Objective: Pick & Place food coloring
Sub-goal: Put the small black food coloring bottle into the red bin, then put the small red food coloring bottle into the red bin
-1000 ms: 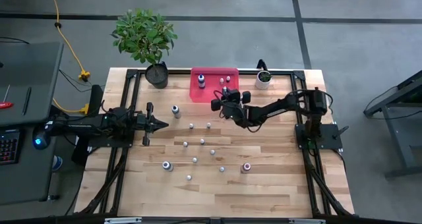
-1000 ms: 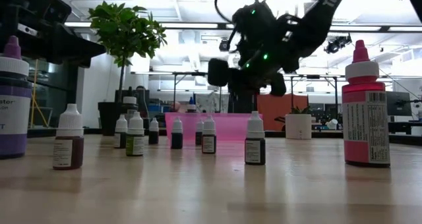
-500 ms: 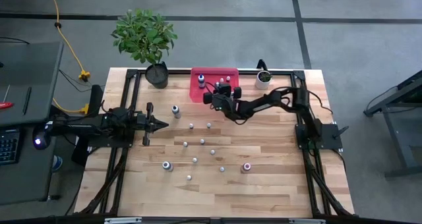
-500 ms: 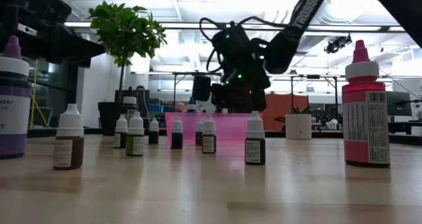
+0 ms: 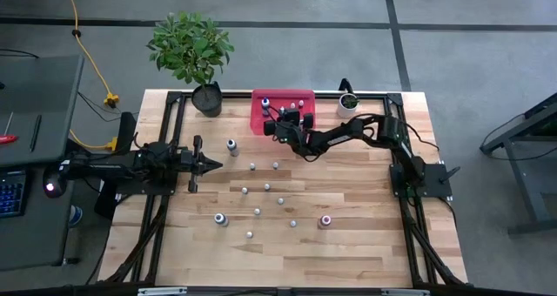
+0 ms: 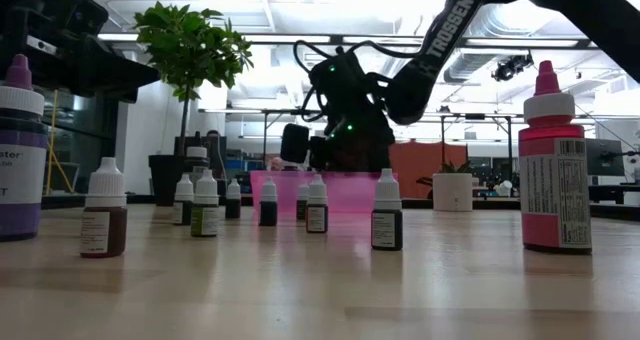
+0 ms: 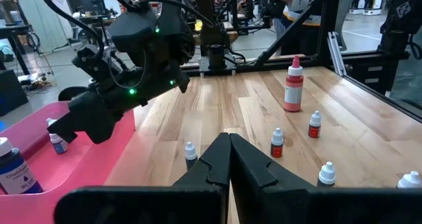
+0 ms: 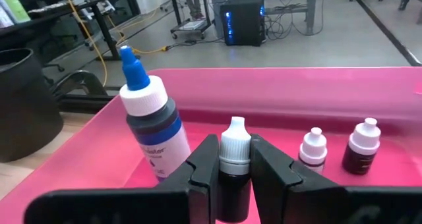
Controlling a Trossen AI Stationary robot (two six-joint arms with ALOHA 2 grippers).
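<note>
Nearest the low camera, a large purple-capped bottle (image 6: pixel 20 150) stands at one edge of the wooden table (image 5: pixel 348 244) and a large pink bottle (image 6: pixel 555 165) at the other, both upright. Behind them a loose scatter of small white-capped food coloring bottles (image 6: pixel 387 212) stands upright on the boards, well apart from one another; from above they dot the middle of the table, with a larger bottle (image 5: pixel 231 145) nearer the left arm. The left gripper (image 7: pixel 229 159) waits low over the table's left side, its two dark fingers pressed together with nothing between them. Farther back, the right gripper (image 8: pixel 234 168) reaches over the pink tray (image 5: pixel 261 126) at the table's far edge, its fingers clamped on a small dark bottle with a white dropper cap (image 8: pixel 234 148), held upright above the tray floor. In the tray beyond it stand a larger blue-capped bottle (image 8: pixel 150 122) and two tiny white-capped bottles (image 8: pixel 312 147), all upright and apart from the held one. Past the tray's corners sit a leafy potted plant in a black pot (image 5: pixel 191 52) and a small white plant pot (image 5: pixel 347 104).
</note>
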